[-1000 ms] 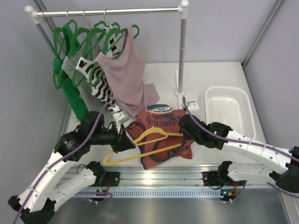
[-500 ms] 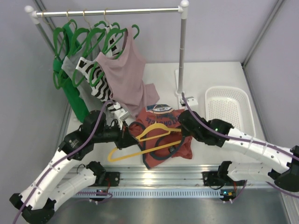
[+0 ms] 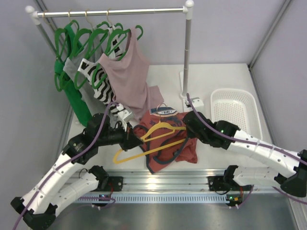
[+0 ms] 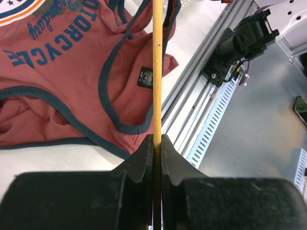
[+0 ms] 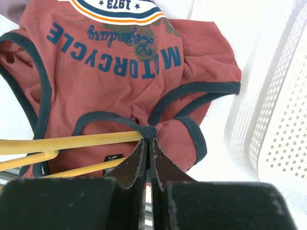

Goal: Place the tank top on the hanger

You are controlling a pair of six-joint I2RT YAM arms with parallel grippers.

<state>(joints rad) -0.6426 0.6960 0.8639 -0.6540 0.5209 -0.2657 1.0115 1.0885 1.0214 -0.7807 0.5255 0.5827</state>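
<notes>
The rust-red tank top (image 3: pixel 165 162) with navy trim lies crumpled on the table between the arms, logo side up (image 5: pixel 110 86). The yellow hanger (image 3: pixel 144 153) lies slanted across it. My left gripper (image 3: pixel 136 142) is shut on the hanger's thin bar (image 4: pixel 156 72), which runs straight out from the jaws (image 4: pixel 157 143) over the top's lower edge (image 4: pixel 62 72). My right gripper (image 3: pixel 188 135) is shut on a bunched navy-trimmed strap of the top (image 5: pixel 147 143), right at the end of a hanger arm (image 5: pixel 72 142).
A clothes rail (image 3: pixel 110 12) at the back left carries green hangers (image 3: pixel 91 40), a dusty-pink tank top (image 3: pixel 127 76) and a striped top (image 3: pixel 98 81). Its right post (image 3: pixel 186 57) stands behind the top. A white basket (image 3: pixel 235 112) is at the right; a metal rail (image 3: pixel 163 182) runs along the near edge.
The left gripper has carried the hanger a little to the right and away from the near edge. The right gripper keeps its hold on the strap and has barely shifted.
</notes>
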